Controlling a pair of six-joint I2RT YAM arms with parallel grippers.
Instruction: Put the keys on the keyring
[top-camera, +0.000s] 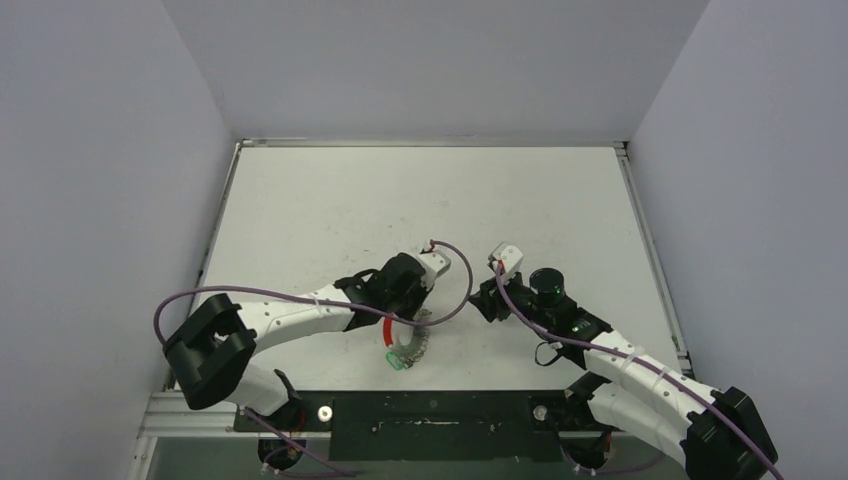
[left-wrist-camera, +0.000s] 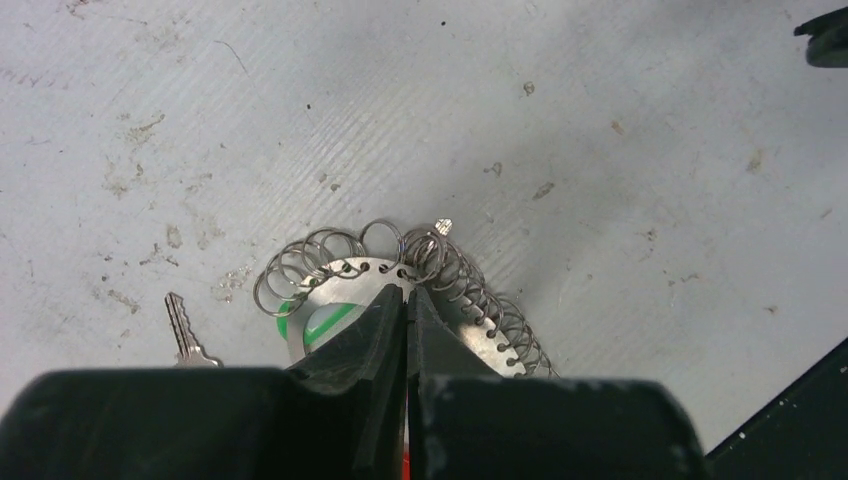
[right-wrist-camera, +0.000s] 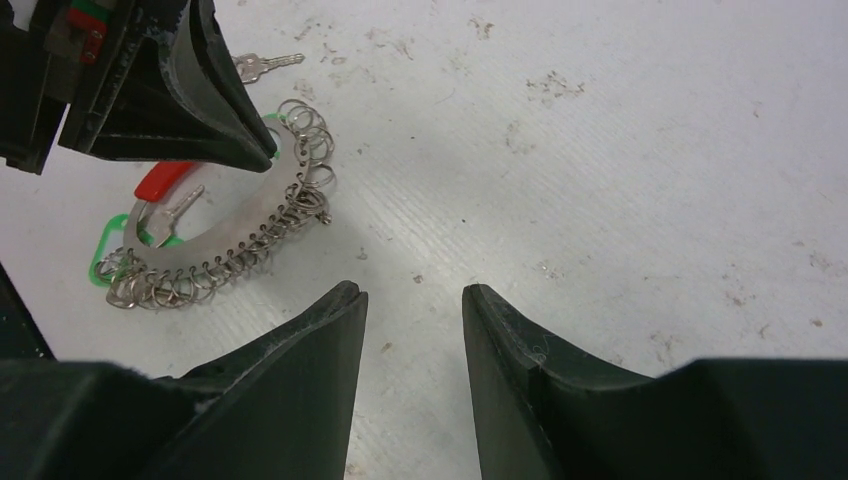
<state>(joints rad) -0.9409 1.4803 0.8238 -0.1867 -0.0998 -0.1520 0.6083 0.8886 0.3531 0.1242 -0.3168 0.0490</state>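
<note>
Tips of left gripper (left-wrist-camera: 405, 292) pinched shut, right at the holed metal rim of the keyring (left-wrist-camera: 345, 268), flat on the table (left-wrist-camera: 600, 150). Loops (left-wrist-camera: 320, 250) crowding both sides, loose key (left-wrist-camera: 183, 328) just beside. Nearby, right gripper (right-wrist-camera: 413, 300) half open above the table.

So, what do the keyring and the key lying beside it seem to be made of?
The keyring: probably metal, a flat matte silver band with punched holes; its loops look like thin shiny wire. The key: likely metal, bright silver with a cut edge.
</note>
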